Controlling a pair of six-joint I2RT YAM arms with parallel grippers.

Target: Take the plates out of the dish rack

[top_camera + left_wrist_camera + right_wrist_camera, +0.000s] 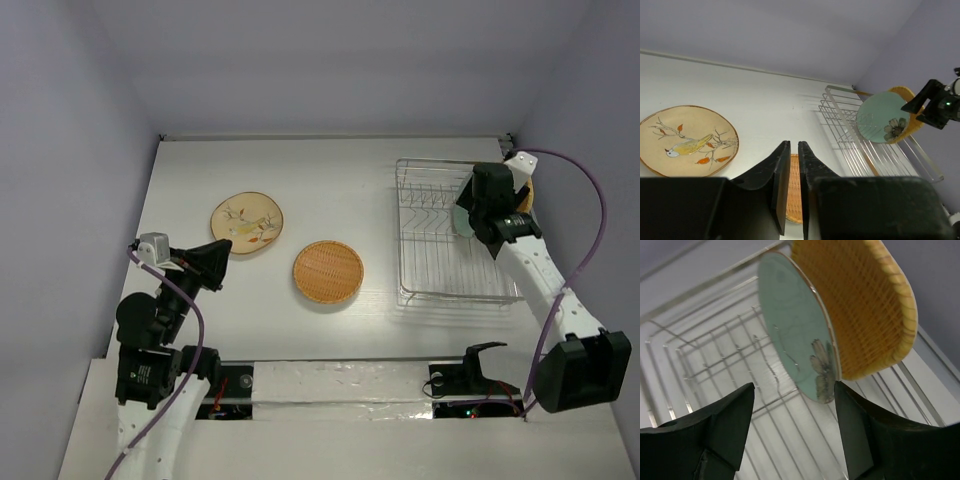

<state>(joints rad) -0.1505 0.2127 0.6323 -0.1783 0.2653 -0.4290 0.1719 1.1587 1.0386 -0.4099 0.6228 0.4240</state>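
Note:
The cream plate (pixel 247 222) with a bird print and the orange woven round plate (pixel 328 271) lie flat on the table. The mint-green plate (pixel 795 330) and the orange-tan plate (pixel 865 315) stand side by side on edge at the right end of the dish rack (pixel 440 270). My right gripper (pixel 794 390) is open over the rack. The mint plate's rim sits between the fingers, close to the right finger (pixel 850 415). My left gripper (pixel 794 145) is shut and empty, low at the near left, pointing over the woven plate (pixel 794 195).
The table's left edge runs close beside the left arm. The room's walls close in behind and at both sides. The rack's wire tines (pixel 715 355) stand to the left of the mint plate. The right arm's purple cable (pixel 590 200) loops beside the rack.

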